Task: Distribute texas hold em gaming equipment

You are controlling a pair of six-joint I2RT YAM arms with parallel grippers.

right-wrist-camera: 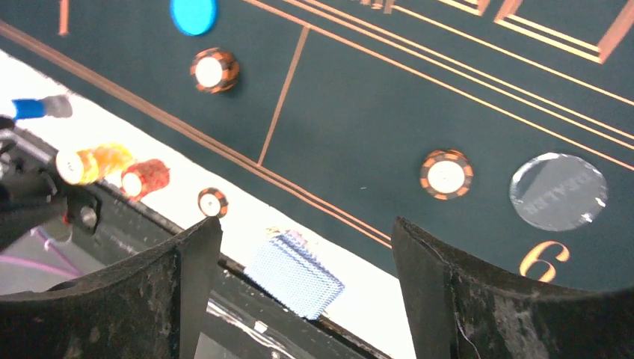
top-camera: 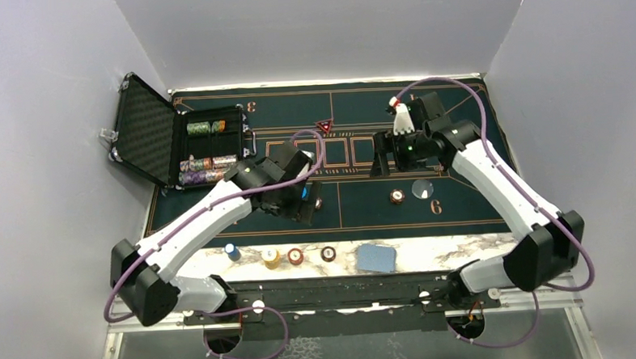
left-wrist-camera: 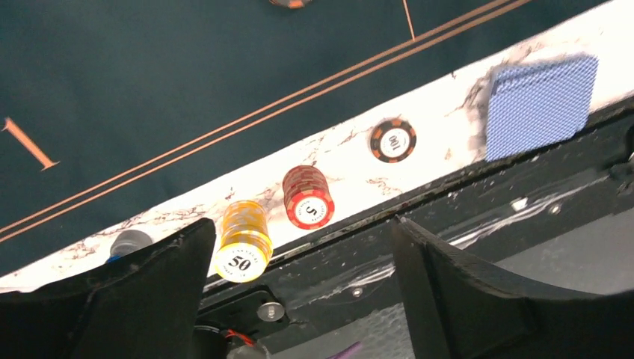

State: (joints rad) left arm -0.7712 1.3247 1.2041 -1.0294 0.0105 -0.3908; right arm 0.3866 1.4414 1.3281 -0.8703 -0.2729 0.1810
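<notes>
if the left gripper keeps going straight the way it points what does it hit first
Probably the red chip stack, nearly centred between the left gripper's open jaws on the marble strip; the yellow stack sits just beside. Depth is unclear.

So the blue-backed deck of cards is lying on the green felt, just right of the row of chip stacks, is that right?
Not quite. The deck lies on the white marbled strip along the near edge, not on the green felt. It is right of the chip stacks, as the top view shows.
</notes>
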